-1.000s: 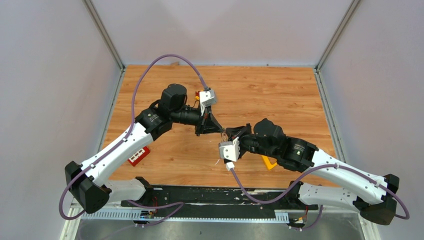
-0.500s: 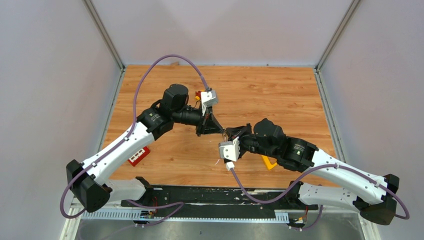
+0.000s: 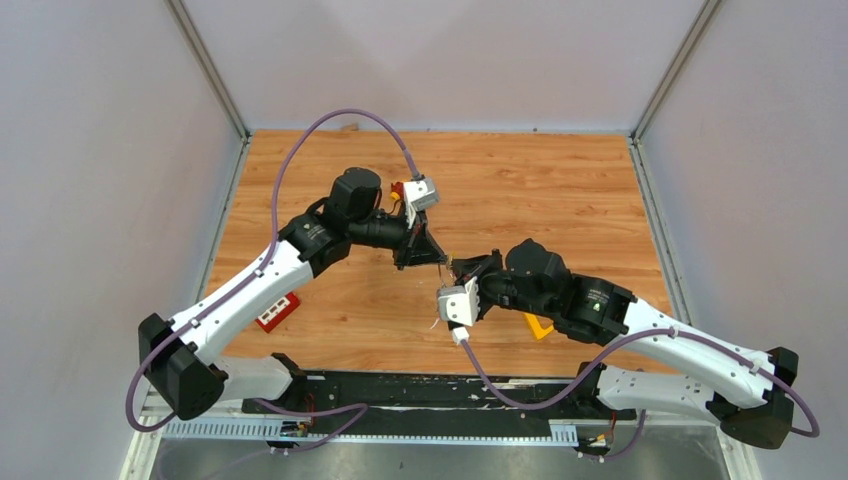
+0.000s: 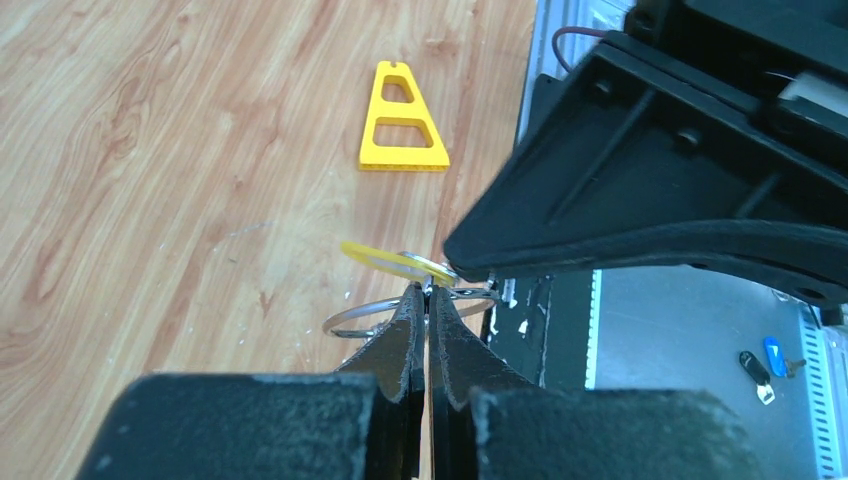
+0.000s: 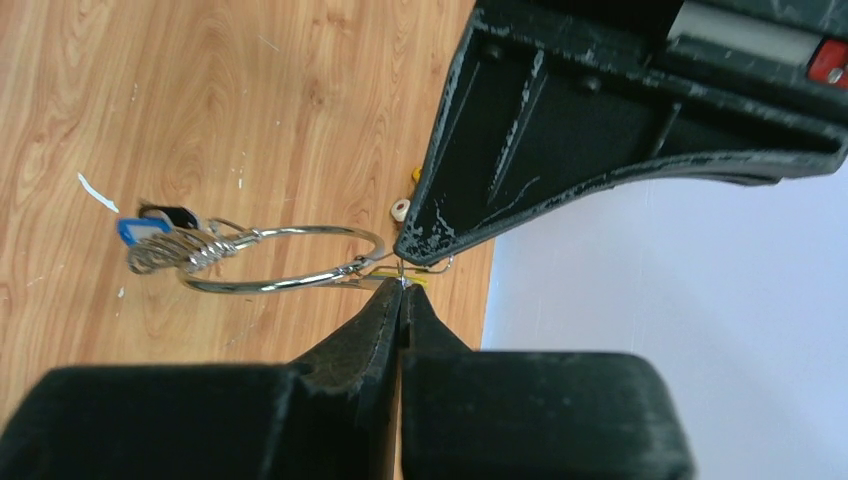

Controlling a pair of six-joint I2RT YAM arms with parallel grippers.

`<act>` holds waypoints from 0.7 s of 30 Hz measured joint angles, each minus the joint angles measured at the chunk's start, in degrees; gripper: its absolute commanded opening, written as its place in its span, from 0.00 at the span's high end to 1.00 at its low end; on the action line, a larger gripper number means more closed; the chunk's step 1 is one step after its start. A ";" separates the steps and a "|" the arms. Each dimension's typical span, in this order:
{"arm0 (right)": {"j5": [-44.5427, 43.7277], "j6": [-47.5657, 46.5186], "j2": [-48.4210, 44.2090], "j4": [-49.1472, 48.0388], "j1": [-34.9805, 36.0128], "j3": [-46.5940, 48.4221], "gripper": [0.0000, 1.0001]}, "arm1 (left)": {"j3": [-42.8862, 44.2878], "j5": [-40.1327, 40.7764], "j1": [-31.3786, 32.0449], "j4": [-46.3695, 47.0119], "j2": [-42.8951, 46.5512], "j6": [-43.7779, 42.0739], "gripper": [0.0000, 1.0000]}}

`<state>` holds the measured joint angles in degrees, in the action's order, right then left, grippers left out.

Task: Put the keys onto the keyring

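Gently: left claw clamps the keyring (image 5: pixel 285 232), right claw pinches the yellow-tagged key (image 4: pixel 385 258). Hold the ring steady; thread the key slowly along its wire.

A table top of orange-brown wood-grain laminate (image 3: pixel 560 190) forms the floor of the cell. Plain pale grey walls (image 3: pixel 440 60) close it in on three sides, and slim grey metal corner posts (image 3: pixel 210 70) slant up at the back. A flat black base plate (image 3: pixel 400 390) runs along the near edge. The light is soft and even.
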<state>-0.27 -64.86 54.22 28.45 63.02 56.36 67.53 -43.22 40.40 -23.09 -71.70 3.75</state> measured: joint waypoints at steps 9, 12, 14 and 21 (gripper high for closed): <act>0.90 0.02 0.02 -0.04 0.81 0.00 1.00 | 0.00 1.05 -0.02 0.09 -0.50 0.04 1.00; 0.02 -0.02 0.02 -0.22 0.90 -0.07 1.00 | 0.00 0.85 -0.02 0.15 -0.50 0.00 1.00; -0.98 -0.15 0.02 -0.44 0.92 -0.20 1.00 | 0.00 0.59 -0.02 0.15 -0.48 -0.17 1.00; -4.04 -1.36 -0.44 -0.74 0.92 -0.66 1.00 | -0.63 -1.60 -0.04 -0.13 1.40 -3.63 1.00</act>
<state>-4.32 -66.22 53.78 27.70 63.94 55.70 66.89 -44.82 40.36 -23.22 -70.30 0.12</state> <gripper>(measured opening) 0.009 0.007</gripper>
